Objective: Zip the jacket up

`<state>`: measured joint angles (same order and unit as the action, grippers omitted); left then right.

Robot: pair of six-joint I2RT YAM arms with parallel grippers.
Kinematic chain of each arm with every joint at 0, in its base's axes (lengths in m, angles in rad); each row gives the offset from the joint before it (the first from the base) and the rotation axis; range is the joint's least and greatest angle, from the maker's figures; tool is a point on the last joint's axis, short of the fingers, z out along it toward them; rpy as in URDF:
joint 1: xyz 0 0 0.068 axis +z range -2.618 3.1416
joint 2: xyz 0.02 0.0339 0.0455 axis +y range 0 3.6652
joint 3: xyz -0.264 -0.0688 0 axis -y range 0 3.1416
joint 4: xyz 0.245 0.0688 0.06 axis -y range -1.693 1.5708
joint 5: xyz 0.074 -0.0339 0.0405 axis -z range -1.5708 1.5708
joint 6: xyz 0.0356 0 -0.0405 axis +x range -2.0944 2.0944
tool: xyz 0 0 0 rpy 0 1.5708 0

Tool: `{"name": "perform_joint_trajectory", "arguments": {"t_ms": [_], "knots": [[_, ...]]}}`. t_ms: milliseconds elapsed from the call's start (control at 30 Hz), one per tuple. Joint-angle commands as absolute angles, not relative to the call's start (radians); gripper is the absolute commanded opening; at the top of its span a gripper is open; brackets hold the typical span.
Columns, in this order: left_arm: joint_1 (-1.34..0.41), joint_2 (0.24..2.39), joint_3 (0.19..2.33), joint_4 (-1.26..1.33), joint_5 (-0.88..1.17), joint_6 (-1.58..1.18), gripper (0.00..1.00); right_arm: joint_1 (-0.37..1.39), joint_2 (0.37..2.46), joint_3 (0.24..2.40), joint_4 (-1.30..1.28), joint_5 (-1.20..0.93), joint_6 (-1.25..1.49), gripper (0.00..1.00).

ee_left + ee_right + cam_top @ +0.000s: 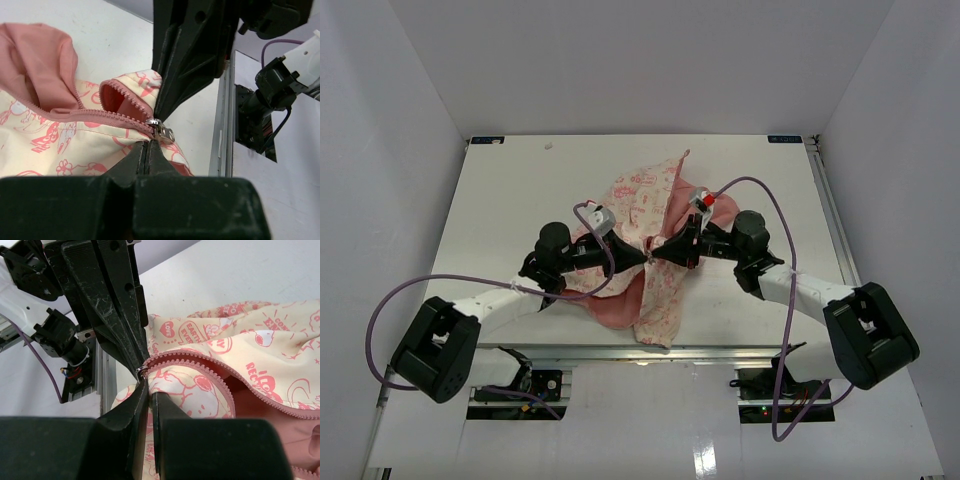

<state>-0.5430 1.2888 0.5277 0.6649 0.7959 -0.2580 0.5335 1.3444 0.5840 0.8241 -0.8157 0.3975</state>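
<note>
White table [520,200] — plain white walls [640,60] around.

**Supervisor:** How many garments did you log on the table [520,190]?

**Operator:** I logged one jacket [655,205], fitted with one zipper slider [161,131].

**Supervisor:** And the grippers?

**Operator:** I counted two: the left gripper [640,256] and the right gripper [666,249], with two fingers each. I also counted two purple cables, the left cable [390,296] and the right cable [752,179].

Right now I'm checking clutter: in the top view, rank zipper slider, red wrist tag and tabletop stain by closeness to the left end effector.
1. Zipper slider, at the left end effector tips.
2. Red wrist tag, on the right arm.
3. Tabletop stain, far left.
</note>
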Motion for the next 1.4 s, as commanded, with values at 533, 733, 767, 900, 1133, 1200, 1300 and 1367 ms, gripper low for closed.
{"name": "perform_joint_trajectory", "arguments": {"t_ms": [533, 733, 767, 900, 1133, 1200, 1300, 1367], "knots": [[-0.54, 1.476, 0.491, 0.712, 0.994, -0.526, 0.0, 0.588, 1.109, 0.609, 0.393, -0.344, 0.064, 0.51], [-0.528, 1.478, 0.495, 0.692, 1.02, -0.552, 0.0, 0.641, 1.06, 0.663, 0.292, -0.273, -0.14, 0.51], [-0.526, 1.478, 0.493, 0.697, 1.028, -0.558, 0.0, 0.654, 1.045, 0.648, 0.292, -0.276, -0.18, 0.5], [-0.508, 1.482, 0.478, 0.752, 1.073, -0.602, 0.0, 0.725, 0.948, 0.529, 0.373, -0.307, -0.33, 0.51], [-0.492, 1.491, 0.464, 0.803, 1.101, -0.649, 0.0, 0.865, 0.802, 0.334, 0.517, -0.288, -0.479, 0.58], [-0.491, 1.494, 0.462, 0.819, 1.105, -0.659, 0.0, 0.904, 0.804, 0.325, 0.527, -0.245, -0.513, 0.58], [-0.488, 1.499, 0.453, 0.848, 1.117, -0.678, 0.0, 0.982, 0.837, 0.322, 0.55, -0.146, -0.575, 0.57], [-0.486, 1.498, 0.45, 0.852, 1.117, -0.681, 0.0, 1.05, 0.874, 0.315, 0.588, -0.052, -0.63, 0.56]]}}
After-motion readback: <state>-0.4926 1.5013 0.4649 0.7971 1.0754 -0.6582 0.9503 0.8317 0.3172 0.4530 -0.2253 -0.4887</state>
